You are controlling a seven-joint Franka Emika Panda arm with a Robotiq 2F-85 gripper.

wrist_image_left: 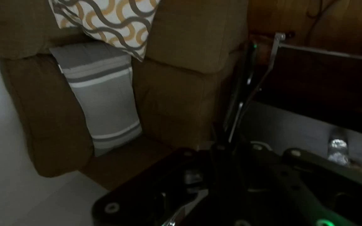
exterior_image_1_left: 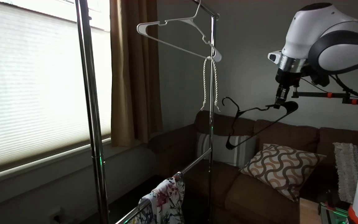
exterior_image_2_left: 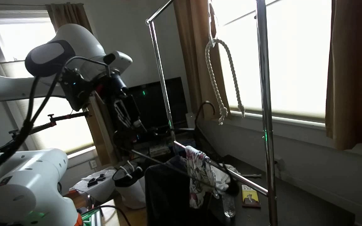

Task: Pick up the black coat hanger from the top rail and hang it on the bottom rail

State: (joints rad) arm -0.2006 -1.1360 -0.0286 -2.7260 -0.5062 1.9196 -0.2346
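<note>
nothing legible — the yellow book (exterior_image_2_left: 250,196) bears lettering — too blurred

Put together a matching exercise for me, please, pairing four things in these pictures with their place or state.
1. Black coat hanger
2. White hanger
3. Floral cloth
4. Wavy-patterned cushion

A. On the brown sofa
B. Draped over the bottom rail
C. Held by the gripper
D. With a rope hanging from it

Pairs: 1-C; 2-D; 3-B; 4-A
</note>
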